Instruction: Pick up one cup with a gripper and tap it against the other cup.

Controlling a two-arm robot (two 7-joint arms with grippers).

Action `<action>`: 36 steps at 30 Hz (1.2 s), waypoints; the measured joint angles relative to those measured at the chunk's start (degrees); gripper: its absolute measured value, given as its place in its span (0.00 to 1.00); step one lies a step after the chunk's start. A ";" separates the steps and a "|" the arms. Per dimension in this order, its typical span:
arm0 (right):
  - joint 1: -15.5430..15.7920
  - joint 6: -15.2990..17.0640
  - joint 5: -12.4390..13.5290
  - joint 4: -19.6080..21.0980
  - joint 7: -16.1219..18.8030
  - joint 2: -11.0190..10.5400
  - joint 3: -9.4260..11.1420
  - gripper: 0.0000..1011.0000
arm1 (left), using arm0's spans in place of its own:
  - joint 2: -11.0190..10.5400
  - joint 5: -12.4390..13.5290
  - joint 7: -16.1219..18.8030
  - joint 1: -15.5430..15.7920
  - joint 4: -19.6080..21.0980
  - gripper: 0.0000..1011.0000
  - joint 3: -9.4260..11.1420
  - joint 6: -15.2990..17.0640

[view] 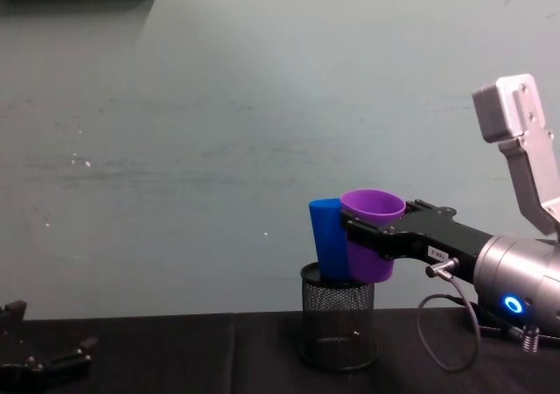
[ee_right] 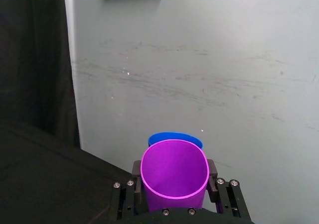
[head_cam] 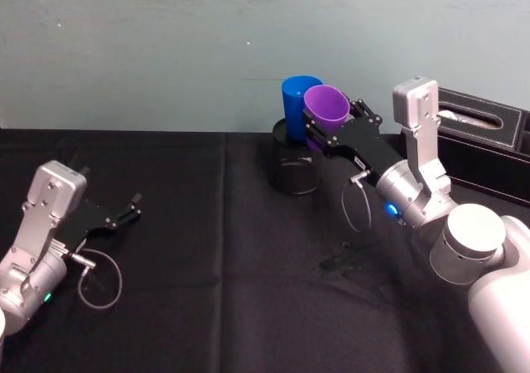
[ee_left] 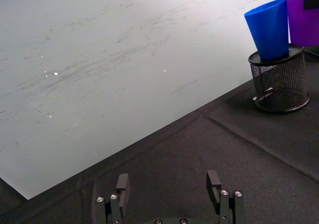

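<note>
- The purple cup (head_cam: 325,106) hangs in the air, upright, above the table's far edge, just beside the blue cup (head_cam: 296,99) and apparently touching it.
- The right gripper (head_cam: 317,133) clasps the purple cup's sides.
- The blue cup stands on an upturned mesh pen holder (head_cam: 296,170) on the black table (head_cam: 207,240).
- The left gripper (head_cam: 132,207) rests near the left edge, fingers spread.

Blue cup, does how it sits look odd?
Yes. The blue cup stands on the upturned mesh holder, not on the table. The right gripper holds the purple cup beside it; the left gripper waits open at left.
</note>
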State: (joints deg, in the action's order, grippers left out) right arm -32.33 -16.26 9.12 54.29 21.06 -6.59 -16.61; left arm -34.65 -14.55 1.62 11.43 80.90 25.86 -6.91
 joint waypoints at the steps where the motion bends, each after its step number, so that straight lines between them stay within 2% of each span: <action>1: 0.04 0.03 0.02 0.02 0.01 -0.01 0.01 0.73 | 0.00 0.00 0.00 0.00 0.00 1.00 0.00 0.00; 17: 1.20 0.94 0.71 1.64 0.40 -0.68 0.31 0.73 | 0.00 0.00 0.00 0.00 0.00 1.00 0.00 0.00; 31: 5.41 3.13 1.49 7.90 0.28 -2.40 0.48 0.73 | 0.00 0.00 0.00 0.00 0.00 1.00 0.00 0.00; 36: 5.34 3.15 1.50 7.70 0.25 -2.35 0.48 0.73 | 0.00 0.00 0.00 0.00 0.00 1.00 0.00 0.00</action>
State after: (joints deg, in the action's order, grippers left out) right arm -26.99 -13.11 10.61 62.00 21.31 -8.95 -16.12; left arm -34.65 -14.55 1.62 11.43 80.90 25.86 -6.91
